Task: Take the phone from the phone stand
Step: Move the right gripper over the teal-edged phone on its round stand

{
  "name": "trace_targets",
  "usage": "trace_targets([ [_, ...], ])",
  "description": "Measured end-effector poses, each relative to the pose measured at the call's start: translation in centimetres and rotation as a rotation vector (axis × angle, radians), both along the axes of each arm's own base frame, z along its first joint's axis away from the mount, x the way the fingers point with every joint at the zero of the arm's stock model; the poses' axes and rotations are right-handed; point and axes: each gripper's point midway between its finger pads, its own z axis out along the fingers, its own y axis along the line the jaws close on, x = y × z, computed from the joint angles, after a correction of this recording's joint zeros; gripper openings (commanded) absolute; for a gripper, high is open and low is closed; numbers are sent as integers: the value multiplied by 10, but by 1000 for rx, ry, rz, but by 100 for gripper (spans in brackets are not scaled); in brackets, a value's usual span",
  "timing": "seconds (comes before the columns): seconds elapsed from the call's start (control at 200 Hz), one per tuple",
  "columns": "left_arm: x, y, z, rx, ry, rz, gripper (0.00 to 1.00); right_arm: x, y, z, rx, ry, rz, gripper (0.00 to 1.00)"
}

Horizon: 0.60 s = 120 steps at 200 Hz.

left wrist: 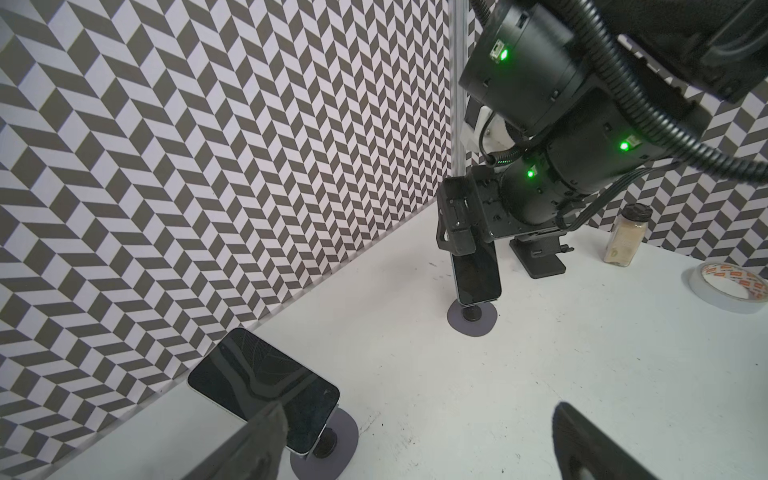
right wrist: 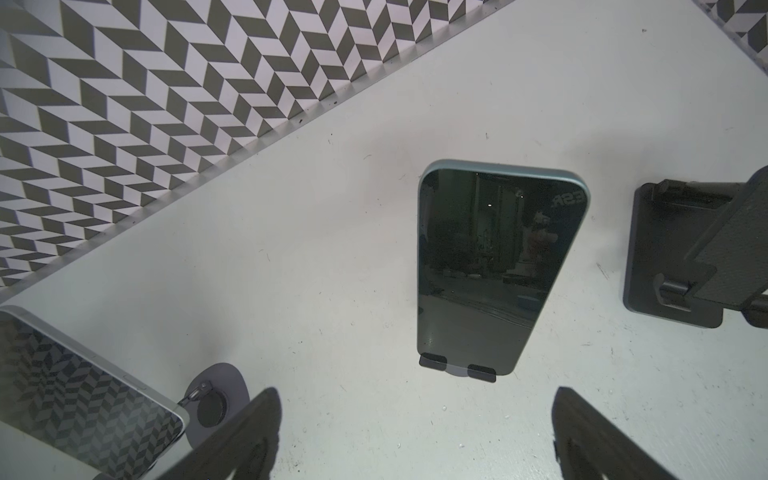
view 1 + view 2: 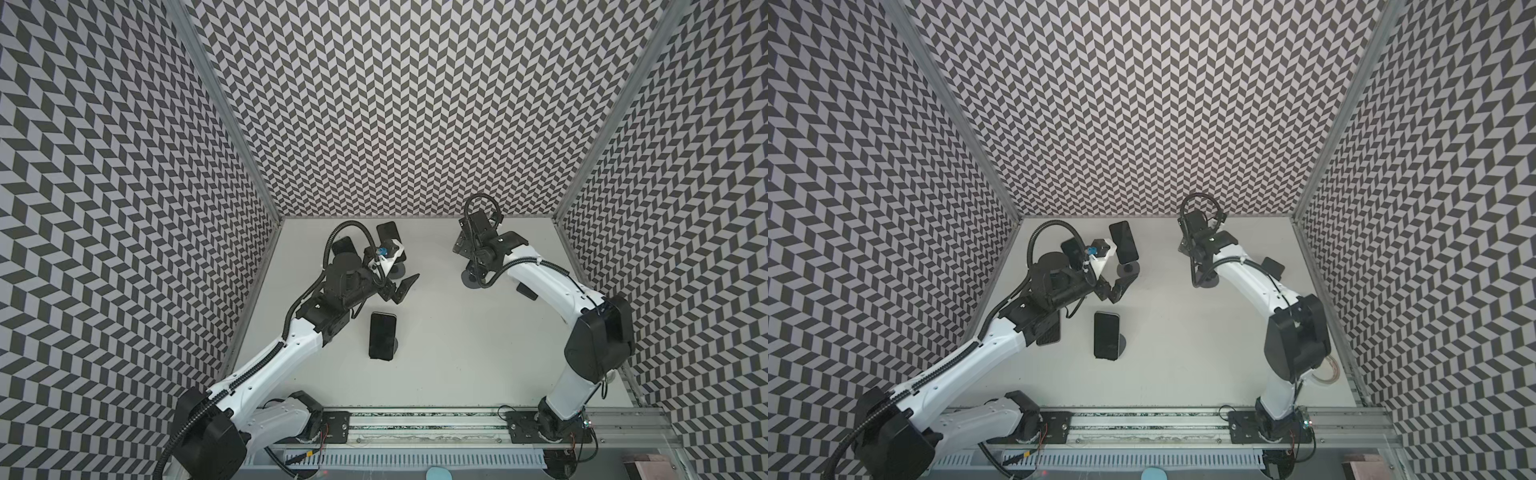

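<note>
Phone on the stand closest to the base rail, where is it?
In both top views the phone leans on its stand left of table centre, rail-side of the open left gripper.

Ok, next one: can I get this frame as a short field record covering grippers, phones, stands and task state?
left gripper: open, empty, left of centre
right gripper: open, empty, facing a phone
phone ahead of right gripper: dark screen, leaning on its stand, bottom edge in the stand lips
centre phone: on a round-based stand
back phone: on a stand too
clutter: spice jar, tape roll, black stand
task state: no phone gripped yet
</note>
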Motion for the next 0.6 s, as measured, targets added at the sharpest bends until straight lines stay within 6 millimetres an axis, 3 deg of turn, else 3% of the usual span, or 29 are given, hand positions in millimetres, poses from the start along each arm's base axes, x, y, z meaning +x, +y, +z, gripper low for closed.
trace_targets([
  [0.3, 10, 7, -26, 17, 103, 38, 100, 12, 3, -1, -8, -8, -16, 99],
  [0.601, 9, 3, -32, 4, 141, 20, 100, 15, 0, -6, -22, 2, -48, 99],
])
